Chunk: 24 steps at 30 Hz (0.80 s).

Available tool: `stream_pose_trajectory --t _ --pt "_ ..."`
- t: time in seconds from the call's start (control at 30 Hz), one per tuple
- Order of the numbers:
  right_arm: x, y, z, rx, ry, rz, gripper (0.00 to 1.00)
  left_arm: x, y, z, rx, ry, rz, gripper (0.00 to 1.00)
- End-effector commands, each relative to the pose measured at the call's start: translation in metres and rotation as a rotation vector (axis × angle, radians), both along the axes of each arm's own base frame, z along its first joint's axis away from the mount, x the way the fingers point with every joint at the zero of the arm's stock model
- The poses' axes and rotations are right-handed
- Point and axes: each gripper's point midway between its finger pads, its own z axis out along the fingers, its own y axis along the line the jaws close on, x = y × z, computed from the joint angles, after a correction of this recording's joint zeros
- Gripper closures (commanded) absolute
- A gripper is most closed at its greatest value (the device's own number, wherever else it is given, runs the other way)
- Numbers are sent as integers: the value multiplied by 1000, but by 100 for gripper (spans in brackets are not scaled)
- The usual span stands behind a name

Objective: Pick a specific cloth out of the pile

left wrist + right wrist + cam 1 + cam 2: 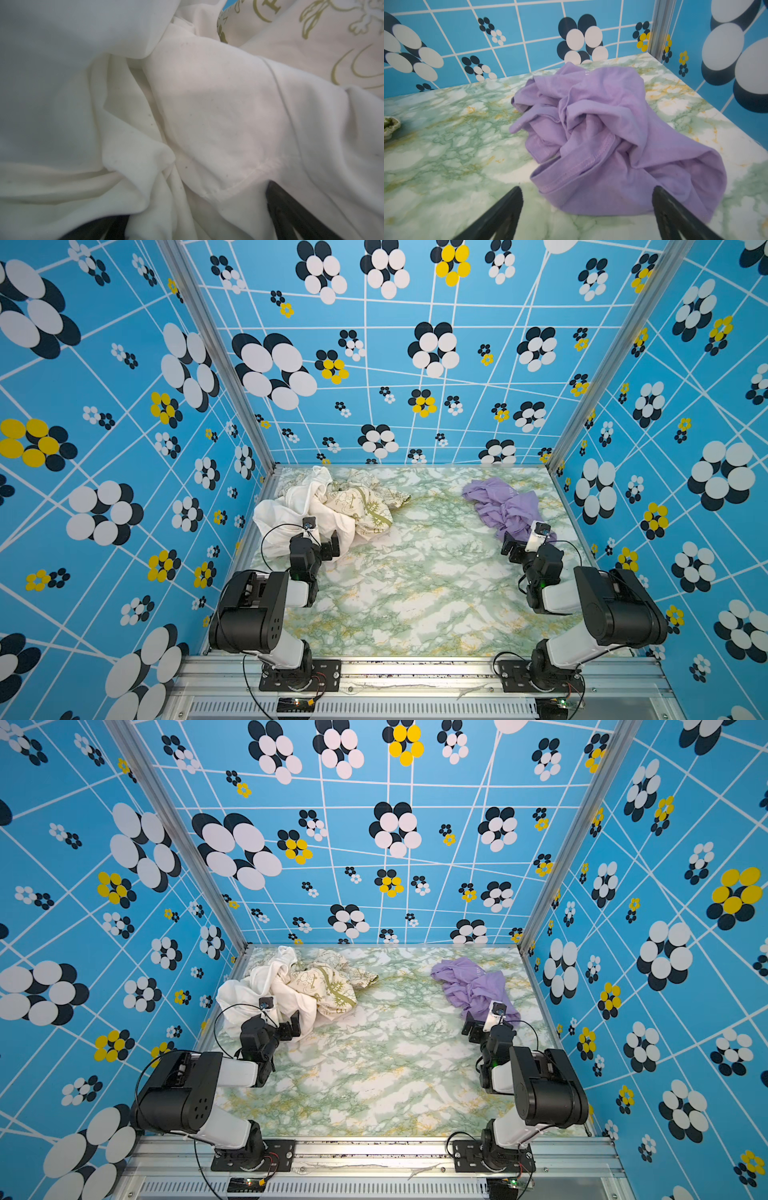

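Observation:
The lilac cloth (503, 506) (473, 986) (612, 135) lies crumpled at the back right of the table, apart from the pile. The pile (328, 506) (291, 986) at the back left is a plain white cloth (207, 104) and a cream cloth with olive print (332, 31). My left gripper (321, 541) (283, 1025) (197, 200) is open and pushed into the white cloth, whose folds fill the gap between its fingers. My right gripper (524, 540) (484, 1017) (587, 188) is open just in front of the lilac cloth, whose near hem lies between its fingertips.
The green marbled table (415, 580) (374, 1073) is boxed in by blue flower-print walls (395, 364) on the left, back and right. Metal corner posts (661, 27) stand at the back corners. An aluminium rail (415, 672) carries both arm bases along the front.

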Motion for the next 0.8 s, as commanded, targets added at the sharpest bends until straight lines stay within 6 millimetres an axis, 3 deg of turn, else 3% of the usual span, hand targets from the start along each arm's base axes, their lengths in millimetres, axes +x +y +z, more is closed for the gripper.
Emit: stream_pose_trajectory --t 0.0,0.33,0.53,0.77 --pt "12 7 5 -10 24 47 1 12 1 8 7 0 -2 1" --pt "14 9 5 -27 35 40 1 14 4 7 17 7 26 1" --pt "16 34 4 -68 47 168 1 14 4 7 17 8 26 1" --pt "16 34 4 -68 48 166 1 14 4 7 17 8 25 1"
